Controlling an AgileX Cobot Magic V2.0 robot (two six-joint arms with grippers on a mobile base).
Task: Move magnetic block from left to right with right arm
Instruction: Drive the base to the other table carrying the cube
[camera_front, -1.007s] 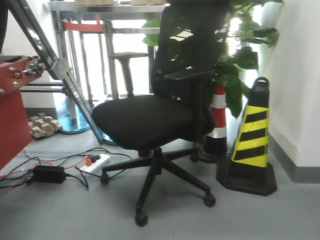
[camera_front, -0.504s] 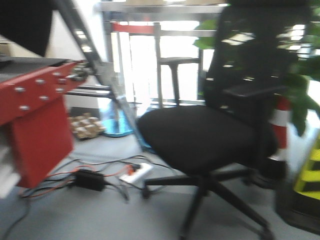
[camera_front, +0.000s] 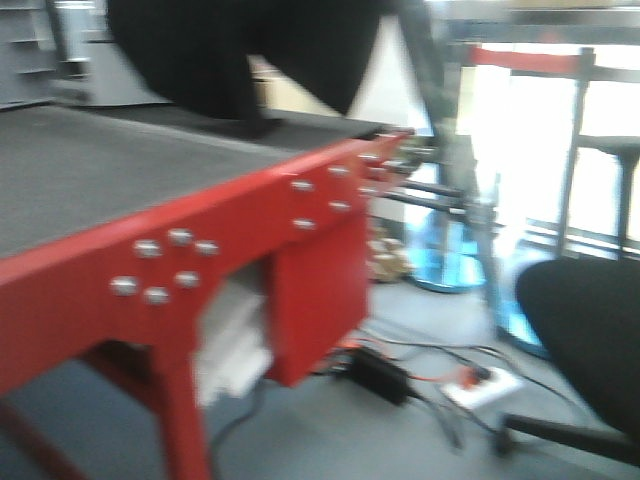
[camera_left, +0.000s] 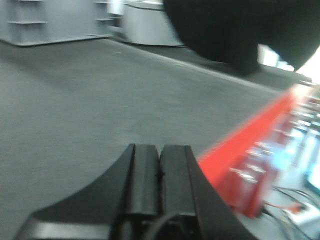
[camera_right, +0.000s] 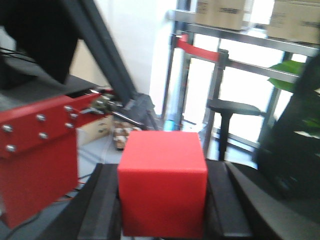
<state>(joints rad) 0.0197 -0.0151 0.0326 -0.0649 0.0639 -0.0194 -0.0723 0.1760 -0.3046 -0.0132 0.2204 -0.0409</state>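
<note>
Red magnetic block (camera_right: 162, 182), lower centre of the right wrist view, clamped by its flat sides in the right end effector (camera_right: 162, 215); likely light, rigid, smooth. Fingers of the left end effector (camera_left: 160, 185) are closed, empty.

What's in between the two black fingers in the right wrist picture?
The red magnetic block, held between the fingers of the right end effector. The right wrist view shows it.

right gripper (camera_right: 162, 202) | black fingers (camera_right: 102, 210) pressed on both sides of magnetic block (camera_right: 162, 182) | red table frame (camera_right: 35, 150) beyond, to gripper's left
</note>
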